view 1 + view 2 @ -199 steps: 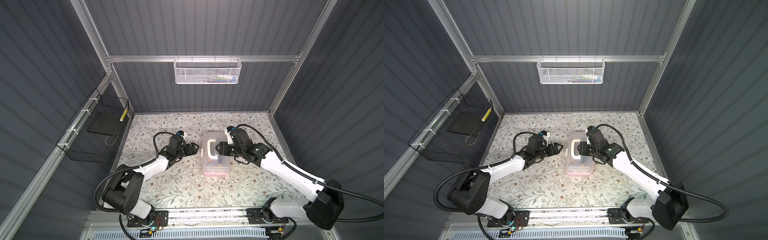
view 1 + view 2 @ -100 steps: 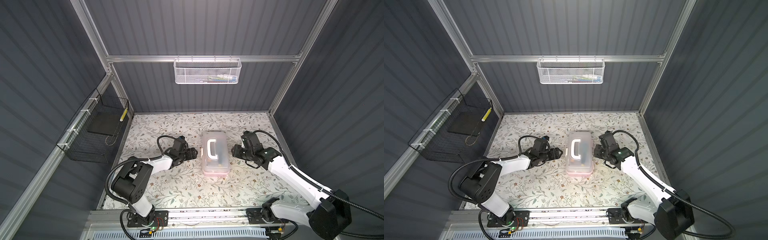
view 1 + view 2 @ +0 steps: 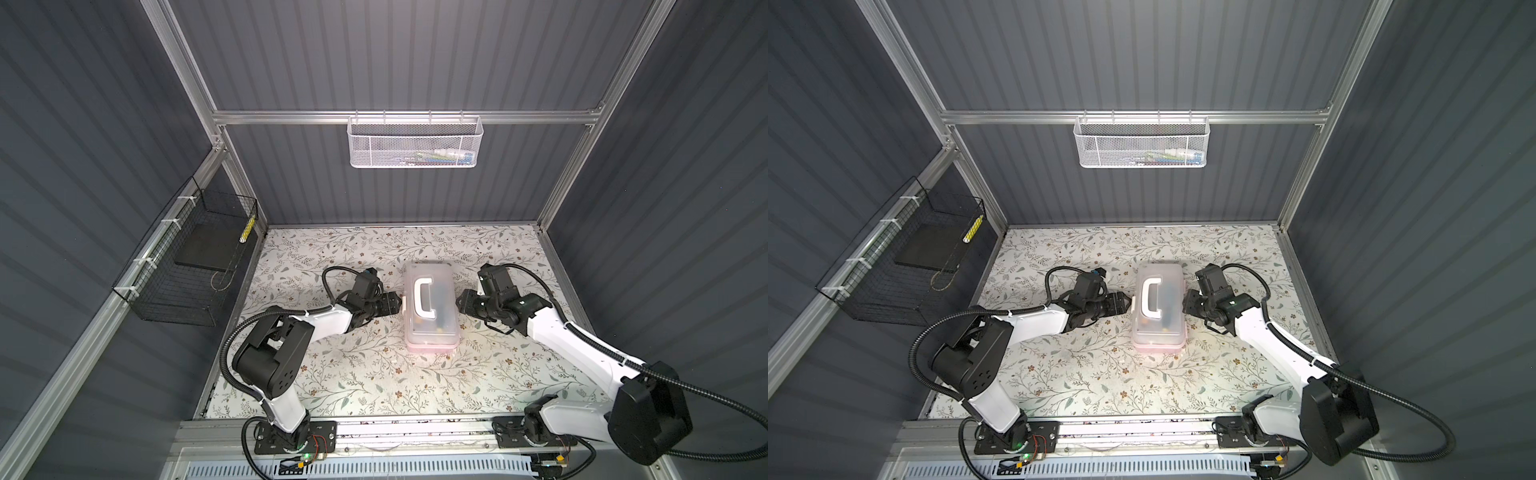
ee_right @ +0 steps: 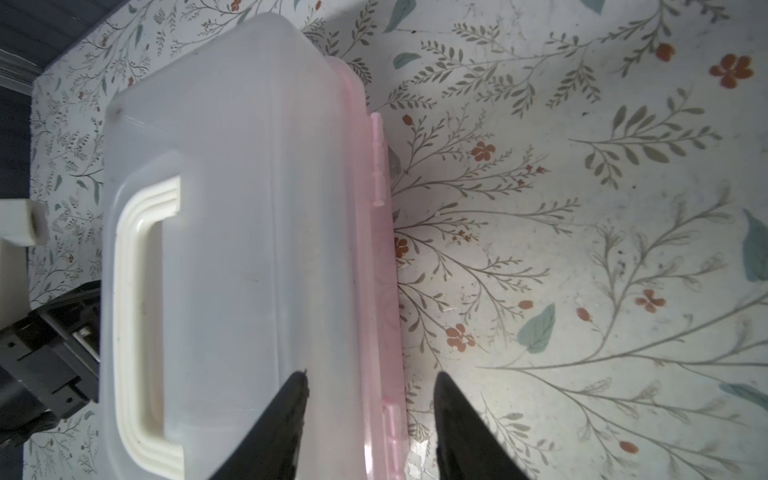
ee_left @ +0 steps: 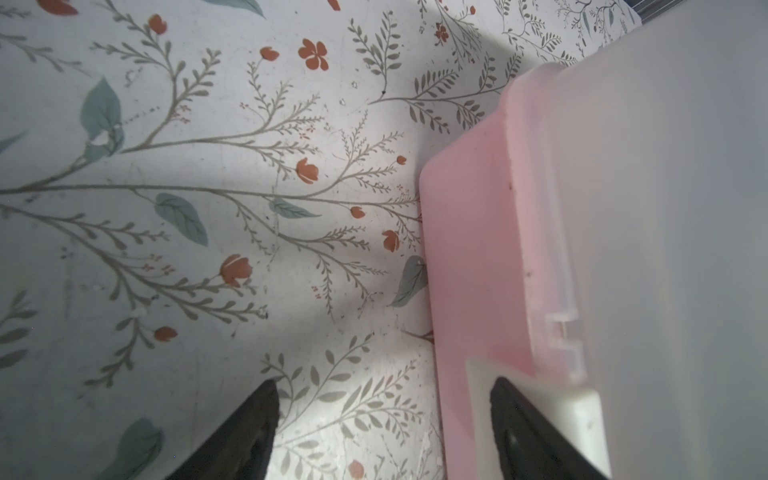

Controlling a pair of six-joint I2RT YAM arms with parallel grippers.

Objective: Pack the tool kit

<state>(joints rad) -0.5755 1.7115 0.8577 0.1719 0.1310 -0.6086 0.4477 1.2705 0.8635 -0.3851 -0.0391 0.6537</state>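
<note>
Desk (image 3: 374, 374): flat, matt, printed with thin sprigs, grey-green leaves and rust flowers.

Case (image 3: 432, 332) lies mid-desk, flat on its base and closed, long axis running front to back. The base is smooth pink plastic with rounded corners. Lid (image 3: 1160, 328) is frosted, cloudy and slightly domed; the dim shapes under it are too blurred to name. Handle (image 4: 129, 316) is cream-white, C-shaped and ribbed, folded flat into a recess in the lid. Latch (image 5: 582, 419) is a squarish white tab on the case's left long side.

Left tool (image 3: 395, 305) is at that side, its black wedge fingers apart. One finger is at the latch, the other over bare desk.

Right tool (image 3: 459, 302) is at the opposite long side, fingers apart, straddling the pink hinged rim. Cannot tell whether they touch it.

Mesh basket (image 3: 415, 145), white perforated metal, hangs on the back rail. Wire basket (image 3: 187, 270), black grid, hangs on the left wall.
</note>
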